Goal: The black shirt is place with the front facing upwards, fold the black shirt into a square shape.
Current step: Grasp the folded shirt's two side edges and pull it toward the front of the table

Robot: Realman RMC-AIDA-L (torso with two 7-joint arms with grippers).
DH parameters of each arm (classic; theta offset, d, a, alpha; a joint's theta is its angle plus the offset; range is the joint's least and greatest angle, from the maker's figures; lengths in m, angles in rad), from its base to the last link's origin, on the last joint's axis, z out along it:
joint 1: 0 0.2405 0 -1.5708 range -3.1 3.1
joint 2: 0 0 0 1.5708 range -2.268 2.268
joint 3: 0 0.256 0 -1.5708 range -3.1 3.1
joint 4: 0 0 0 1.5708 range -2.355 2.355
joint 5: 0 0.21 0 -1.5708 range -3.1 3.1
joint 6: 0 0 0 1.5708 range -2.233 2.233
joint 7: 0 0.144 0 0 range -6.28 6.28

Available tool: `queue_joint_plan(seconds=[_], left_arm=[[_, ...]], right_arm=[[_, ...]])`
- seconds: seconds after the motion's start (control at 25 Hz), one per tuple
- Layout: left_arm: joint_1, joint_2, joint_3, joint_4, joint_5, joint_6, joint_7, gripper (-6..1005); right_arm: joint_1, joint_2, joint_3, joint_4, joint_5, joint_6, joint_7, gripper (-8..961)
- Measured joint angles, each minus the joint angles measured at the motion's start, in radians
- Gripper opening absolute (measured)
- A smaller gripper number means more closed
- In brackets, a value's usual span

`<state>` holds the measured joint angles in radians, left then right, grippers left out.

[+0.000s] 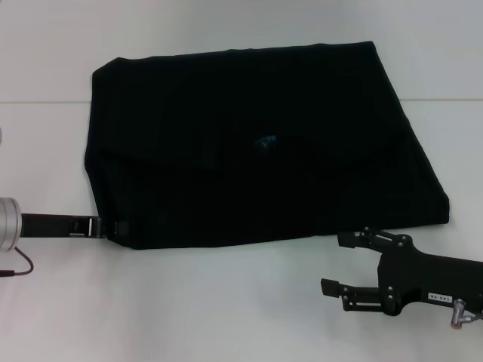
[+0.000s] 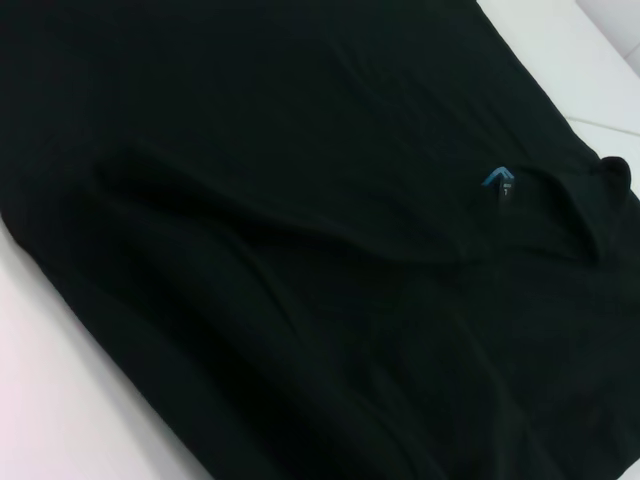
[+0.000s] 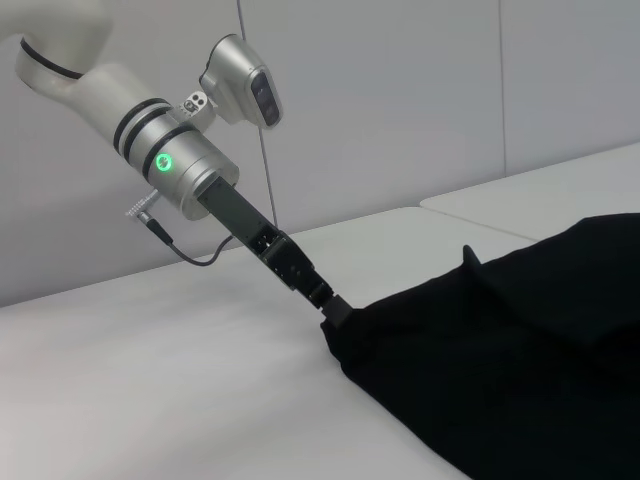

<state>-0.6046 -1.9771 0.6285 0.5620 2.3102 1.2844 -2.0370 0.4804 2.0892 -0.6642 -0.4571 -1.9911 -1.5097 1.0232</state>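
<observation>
One black shirt [image 1: 256,143], partly folded, spread on the white table [image 1: 226,302]. Mid-fold, apparently: left gripper [image 1: 113,226] clamped on the shirt's near-left corner; right gripper [image 1: 355,264] released, just off the near-right edge. Next, probably: take that right corner too, then carry both far. Two grippers, one shirt.

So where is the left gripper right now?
In the head view, the left gripper is low on the robot's left, at the near-left corner of the black shirt; its fingertips are on top of the cloth.
</observation>
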Motion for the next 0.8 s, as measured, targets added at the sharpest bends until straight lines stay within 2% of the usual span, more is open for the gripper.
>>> queue_joint_plan(seconds=[0.2,0.4,0.52,0.6,0.8], left_arm=[[0.000,0.004,-0.003,0.001,-0.001,0.006,0.000,23],[0.000,0.012,-0.019,0.001,-0.011,0.038,0.000,23],[0.000,0.015,-0.022,0.001,-0.011,0.049,-0.002,24],[0.000,0.016,-0.022,0.001,-0.012,0.049,-0.003,24],[-0.002,0.016,-0.023,0.001,-0.012,0.048,-0.009,55]], right_arm=[[0.000,0.000,0.037,0.000,0.000,0.000,0.001,925],[0.002,-0.008,0.184,-0.025,0.000,0.013,0.142,925],[0.004,-0.032,0.235,-0.085,0.000,0.016,0.326,925],[0.004,-0.057,0.238,-0.144,-0.008,0.017,0.484,924],[0.028,-0.138,0.222,-0.268,-0.104,0.017,0.858,924]])
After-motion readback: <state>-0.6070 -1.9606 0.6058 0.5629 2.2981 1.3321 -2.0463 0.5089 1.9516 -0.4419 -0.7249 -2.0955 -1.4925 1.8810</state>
